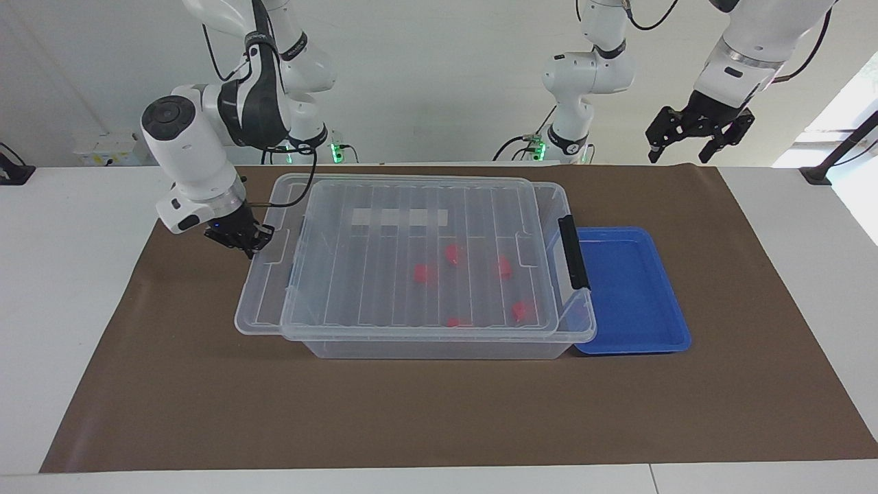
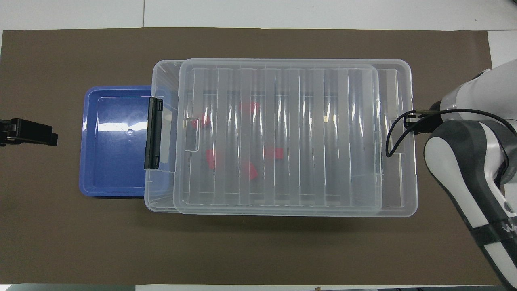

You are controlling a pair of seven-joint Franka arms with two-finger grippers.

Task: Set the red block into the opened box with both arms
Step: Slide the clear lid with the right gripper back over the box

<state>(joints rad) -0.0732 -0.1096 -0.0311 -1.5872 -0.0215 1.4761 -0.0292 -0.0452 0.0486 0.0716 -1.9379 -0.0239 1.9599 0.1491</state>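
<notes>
The clear box point(image 1: 446, 350) point(image 2: 160, 76) stands mid-mat, with several red blocks point(image 1: 425, 273) point(image 2: 210, 157) lying inside. Its ribbed lid point(image 1: 384, 206) point(image 2: 282, 137) rests on top and covers most of the box. A narrow strip stays uncovered by the black latch handle point(image 1: 573, 252) point(image 2: 153, 133). The lid overhangs the box at the right arm's end. There my right gripper point(image 1: 248, 241) point(image 2: 408, 121) is shut on the lid's end edge. My left gripper point(image 1: 691, 140) point(image 2: 36, 132) hangs open in the air over the mat at the left arm's end, holding nothing.
A shallow blue tray point(image 1: 638, 329) point(image 2: 87, 161) lies against the box's latch end, toward the left arm. The green-lit bases of my two white arms stand at the robots' edge of the table. A brown mat point(image 1: 439, 412) covers the table.
</notes>
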